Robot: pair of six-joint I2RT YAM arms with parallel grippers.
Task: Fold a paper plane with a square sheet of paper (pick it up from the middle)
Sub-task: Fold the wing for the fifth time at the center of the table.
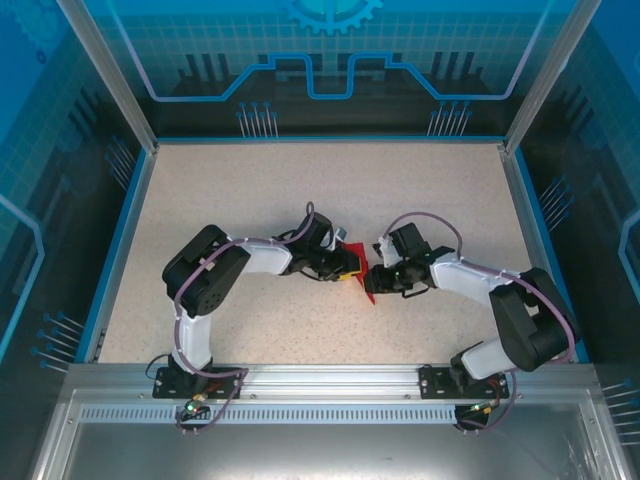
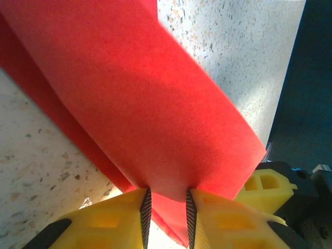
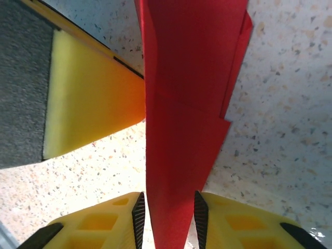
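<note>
While they meet over the bench (image 1: pixel 250 190), left end effector (image 2: pixel 167 198): part open around folded red paper (image 2: pixel 155 119).
Right end effector (image 3: pixel 169 201): straddles paper, grip unclear.
Tip: keep layers aligned, press crease squarely.

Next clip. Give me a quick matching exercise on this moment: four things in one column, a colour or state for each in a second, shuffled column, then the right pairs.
Things:
1. sheet of paper
2. table top
3. left tool
4. table border

Colour or state:
a. blue
b. part open around the paper
c. bright red, folded
d. speckled beige

Pairs: 1-c; 2-d; 3-b; 4-a
</note>
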